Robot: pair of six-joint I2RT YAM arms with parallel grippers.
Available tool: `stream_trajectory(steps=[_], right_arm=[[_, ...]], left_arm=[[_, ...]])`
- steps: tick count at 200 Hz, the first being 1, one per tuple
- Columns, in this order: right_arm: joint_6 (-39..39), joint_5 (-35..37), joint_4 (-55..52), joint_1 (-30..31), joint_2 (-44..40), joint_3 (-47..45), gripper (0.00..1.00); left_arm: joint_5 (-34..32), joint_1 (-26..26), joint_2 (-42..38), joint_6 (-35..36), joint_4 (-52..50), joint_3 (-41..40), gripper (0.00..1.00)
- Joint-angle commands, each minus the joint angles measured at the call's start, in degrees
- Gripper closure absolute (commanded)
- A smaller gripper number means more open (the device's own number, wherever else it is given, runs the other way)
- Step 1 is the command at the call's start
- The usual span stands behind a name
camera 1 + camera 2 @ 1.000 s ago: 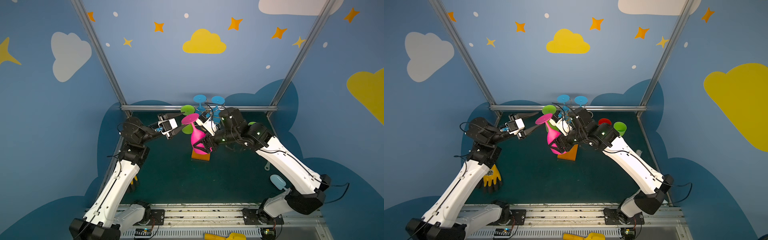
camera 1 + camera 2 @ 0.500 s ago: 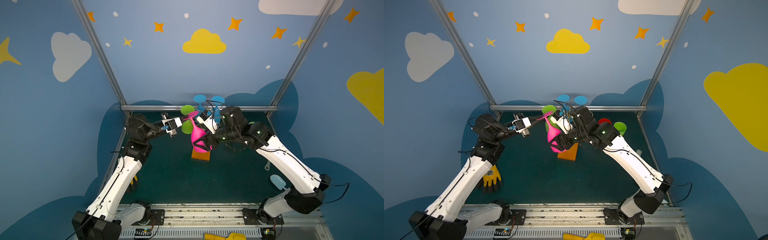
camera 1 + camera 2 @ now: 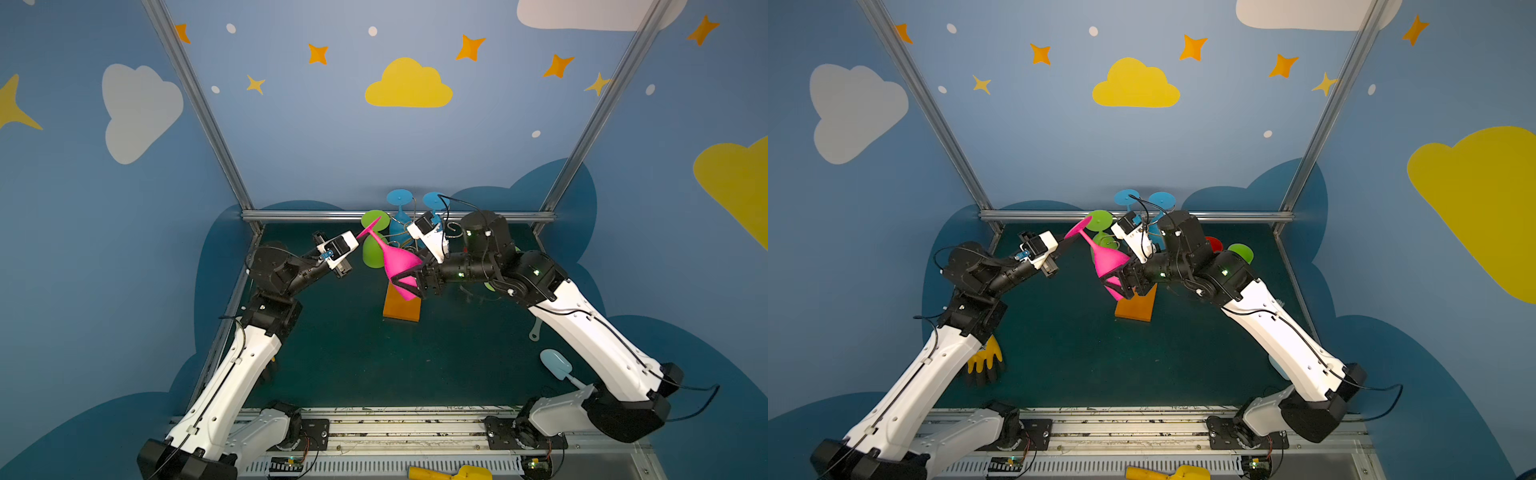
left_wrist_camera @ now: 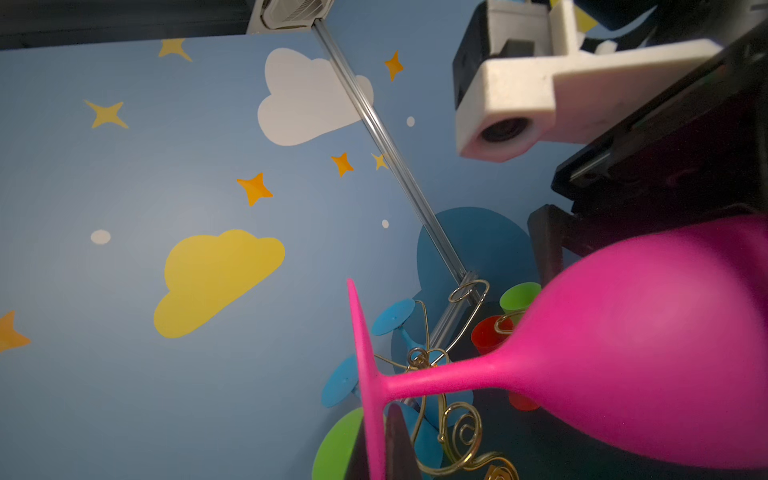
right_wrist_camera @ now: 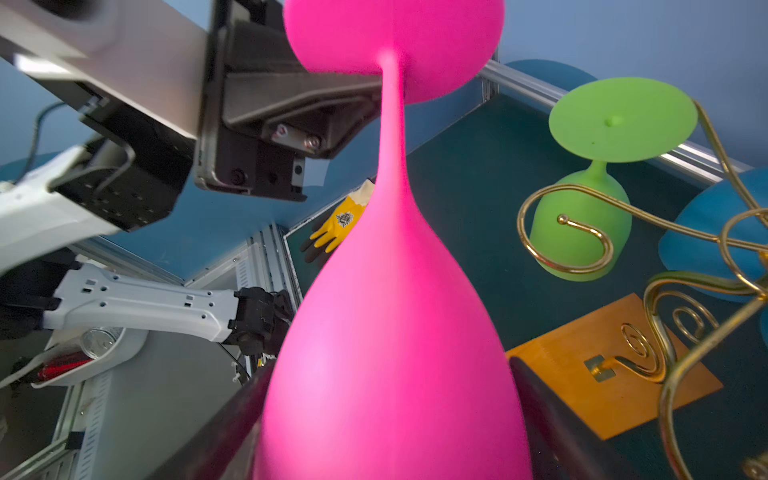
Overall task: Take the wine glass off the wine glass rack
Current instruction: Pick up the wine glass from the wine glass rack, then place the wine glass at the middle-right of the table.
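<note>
Dark green matting covers the table inside a blue enclosure painted with clouds and stars.

Wine glass: opaque matte pink, with a teardrop bowl, thin stem and flat disc foot. It is off the wine glass rack and clear of the scroll arms. It hangs tilted in the air above the base, foot uppermost. Its interior is not visible.

Left gripper: closed tight on the rim of the foot.

Right gripper: black fingers flank the bowl on both sides. Whether they press on it cannot be told.

Rack: thin gold wire with curled scrolls and a wavy stem, on a flat orange-brown rectangular base. One green glass and two blue glasses sit inverted among its arms.

Behind the right arm stand a red cup and a green cup, their contents hidden. A yellow glove lies beside the left arm.
</note>
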Motion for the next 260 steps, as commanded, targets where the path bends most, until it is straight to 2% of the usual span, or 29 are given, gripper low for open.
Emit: stream_trajectory(steps=[1, 28, 67, 112, 185, 195, 237, 260], right_arm=[[2.16, -4.40, 6.73, -2.41, -4.27, -3.17, 0.17], [4.41, -6.47, 10.83, -5.12, -8.53, -7.25, 0.17], [6.88, -6.36, 14.45, -8.21, -13.57, -12.34, 0.17], [9.05, -2.34, 17.04, -8.97, -14.73, -14.56, 0.23], [10.92, -2.28, 21.29, -6.06, -7.96, -10.66, 0.31], [11.02, -1.81, 21.49, -5.52, -7.02, -10.04, 0.35], [10.92, -0.55, 22.39, -3.64, -3.82, -8.16, 0.71], [10.93, -0.53, 22.57, -2.99, -2.61, -7.19, 0.86]], left_arm=[[-8.56, 0.42, -2.65, -10.48, 3.41, -2.56, 0.97], [-12.25, 0.86, -4.96, -17.55, 3.97, -4.80, 0.97], [-12.21, 2.04, -6.16, -25.91, 4.88, -5.53, 0.97], [-11.02, 2.28, -6.75, -28.03, 5.14, -6.01, 0.97], [-10.66, 2.44, -6.49, -29.37, 5.23, -6.15, 0.97], [-10.43, 2.41, -6.32, -29.51, 5.35, -6.20, 0.97], [-10.11, 2.41, -5.79, -29.83, 5.81, -6.34, 0.97], [-9.91, 2.45, -5.35, -29.78, 6.04, -6.32, 0.97]])
